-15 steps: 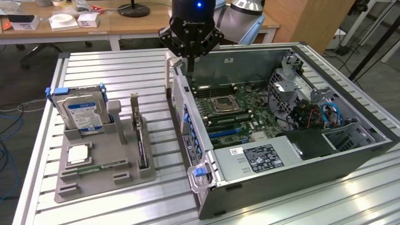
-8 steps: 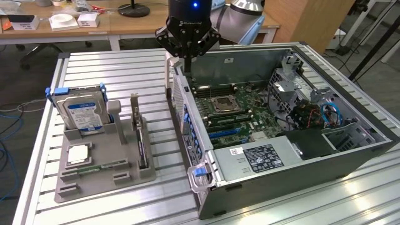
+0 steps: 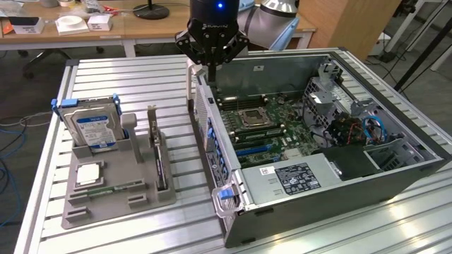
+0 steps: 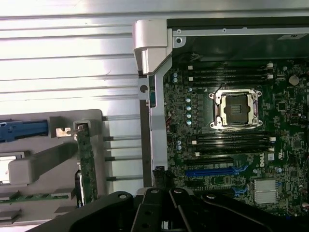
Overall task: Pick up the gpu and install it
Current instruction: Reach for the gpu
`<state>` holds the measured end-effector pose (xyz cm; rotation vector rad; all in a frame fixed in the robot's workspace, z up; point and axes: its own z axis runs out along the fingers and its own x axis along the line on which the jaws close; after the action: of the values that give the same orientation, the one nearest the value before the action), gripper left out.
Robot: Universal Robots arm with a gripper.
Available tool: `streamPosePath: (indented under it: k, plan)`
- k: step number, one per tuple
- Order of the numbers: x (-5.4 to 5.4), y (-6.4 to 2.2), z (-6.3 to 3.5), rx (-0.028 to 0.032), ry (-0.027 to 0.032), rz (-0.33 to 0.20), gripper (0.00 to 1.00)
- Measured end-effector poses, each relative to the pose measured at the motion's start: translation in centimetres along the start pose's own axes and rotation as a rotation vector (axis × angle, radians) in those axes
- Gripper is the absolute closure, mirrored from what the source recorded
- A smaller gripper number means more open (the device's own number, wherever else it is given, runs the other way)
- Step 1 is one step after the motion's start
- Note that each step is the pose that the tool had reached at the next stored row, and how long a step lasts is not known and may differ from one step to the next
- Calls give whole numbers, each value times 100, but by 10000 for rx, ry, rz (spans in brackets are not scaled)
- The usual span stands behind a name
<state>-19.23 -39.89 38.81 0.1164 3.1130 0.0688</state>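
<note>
Edgewise, slim flat gpu (image 3: 158, 159), grey plastic holder (image 3: 99, 211), black closed gripper (image 3: 210, 64)

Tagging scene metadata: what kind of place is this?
Probably a robotics lab or workshop: an open dark grey metal computer tower lies on a ribbed aluminium bench, beside a grey moulded parts holder, with wooden office desks behind.

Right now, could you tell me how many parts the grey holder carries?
4: hard drive upright, processor and memory stick lying flat, gpu on edge nearest the case.
</note>
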Motion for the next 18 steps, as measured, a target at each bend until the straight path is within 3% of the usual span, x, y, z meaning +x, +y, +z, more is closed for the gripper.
streamPosePath:
  k: [11,18]
  plan:
    - [0,0,0,0,0,0,89]
    - [68,-5,0,1,0,1,89]
